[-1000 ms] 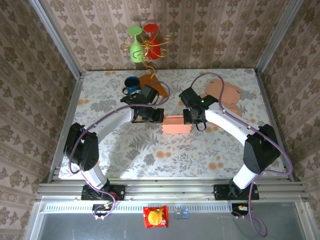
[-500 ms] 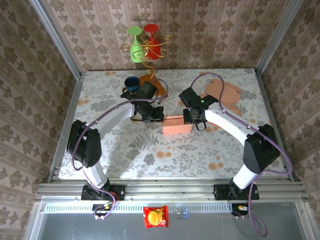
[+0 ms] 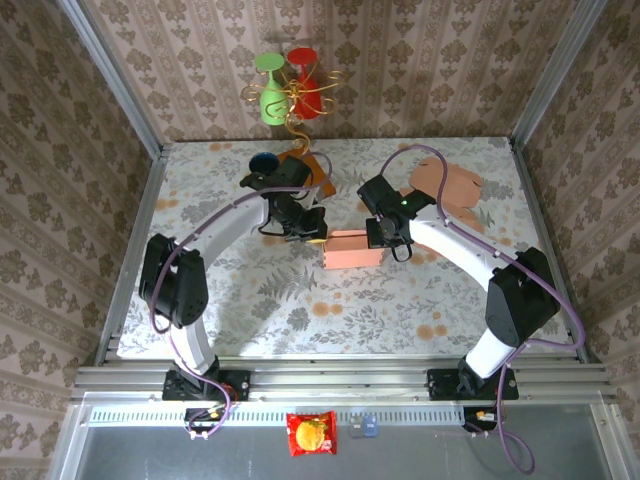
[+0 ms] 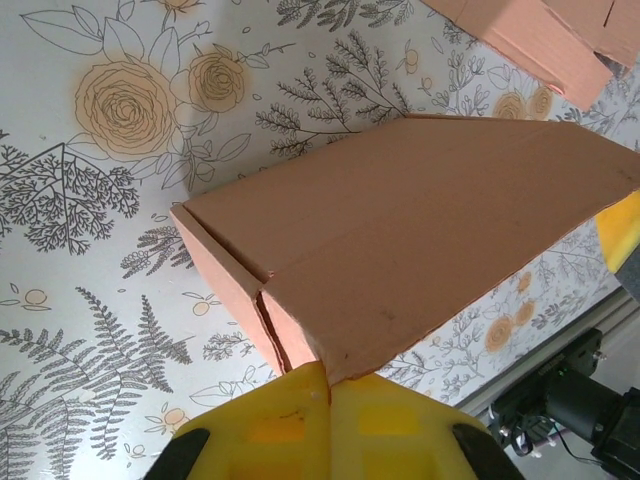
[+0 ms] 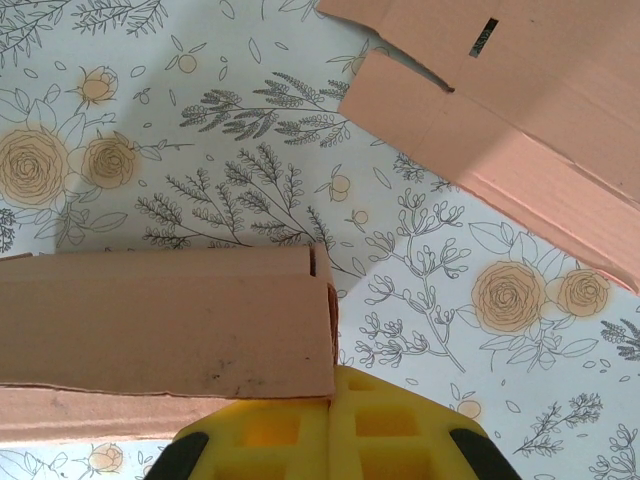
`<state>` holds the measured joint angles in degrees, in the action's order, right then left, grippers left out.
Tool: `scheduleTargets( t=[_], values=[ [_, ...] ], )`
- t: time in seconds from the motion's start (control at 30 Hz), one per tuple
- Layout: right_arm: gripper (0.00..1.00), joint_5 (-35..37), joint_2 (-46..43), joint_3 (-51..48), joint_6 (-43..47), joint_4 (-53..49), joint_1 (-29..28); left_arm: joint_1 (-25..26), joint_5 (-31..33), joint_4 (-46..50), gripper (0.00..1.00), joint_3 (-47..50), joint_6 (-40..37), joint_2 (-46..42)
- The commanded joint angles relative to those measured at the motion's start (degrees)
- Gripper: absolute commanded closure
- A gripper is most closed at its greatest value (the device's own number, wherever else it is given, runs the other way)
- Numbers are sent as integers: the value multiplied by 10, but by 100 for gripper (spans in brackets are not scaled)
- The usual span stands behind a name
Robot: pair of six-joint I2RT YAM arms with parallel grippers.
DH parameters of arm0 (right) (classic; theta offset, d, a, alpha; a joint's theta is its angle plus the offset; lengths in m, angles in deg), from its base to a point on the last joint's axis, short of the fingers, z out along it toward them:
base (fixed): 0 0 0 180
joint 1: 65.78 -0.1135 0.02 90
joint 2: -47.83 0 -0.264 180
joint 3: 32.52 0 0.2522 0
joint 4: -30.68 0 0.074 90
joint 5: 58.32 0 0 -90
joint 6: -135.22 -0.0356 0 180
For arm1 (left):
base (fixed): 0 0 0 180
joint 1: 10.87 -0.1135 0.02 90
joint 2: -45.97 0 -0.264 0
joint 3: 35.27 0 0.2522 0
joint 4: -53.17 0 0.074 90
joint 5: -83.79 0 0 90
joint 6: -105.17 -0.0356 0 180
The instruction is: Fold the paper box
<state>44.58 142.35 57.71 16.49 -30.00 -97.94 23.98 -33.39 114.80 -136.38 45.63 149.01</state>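
On the floral table [image 3: 300,310], the paper box [image 3: 353,249] lies mid-surface, with the left gripper [image 4: 328,388] at its left end and the right gripper [image 5: 333,390] at its right, both with fingers drawn fully together against the cardboard, and flat cardboard sheets [image 3: 448,185] beyond at far right.

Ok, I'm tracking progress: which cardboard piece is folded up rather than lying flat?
The paper box at mid-table, with raised walls; the cardboard sheets at the back right lie flat.
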Motion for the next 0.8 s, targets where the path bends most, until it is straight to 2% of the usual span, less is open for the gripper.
scheduleTargets(
  t=[0.0, 0.63, 0.77],
  values=[
    [100, -15, 15, 9, 3, -9, -8, 1, -31, 21, 100, -13, -6, 2],
    [100, -17, 8, -6, 0, 2, -8, 13, 7, -50, 100, 70, -67, -21],
    [90, -24, -3, -6, -13, -3, -7, 17, 20, -56, 100, 79, -64, -28]
  ],
)
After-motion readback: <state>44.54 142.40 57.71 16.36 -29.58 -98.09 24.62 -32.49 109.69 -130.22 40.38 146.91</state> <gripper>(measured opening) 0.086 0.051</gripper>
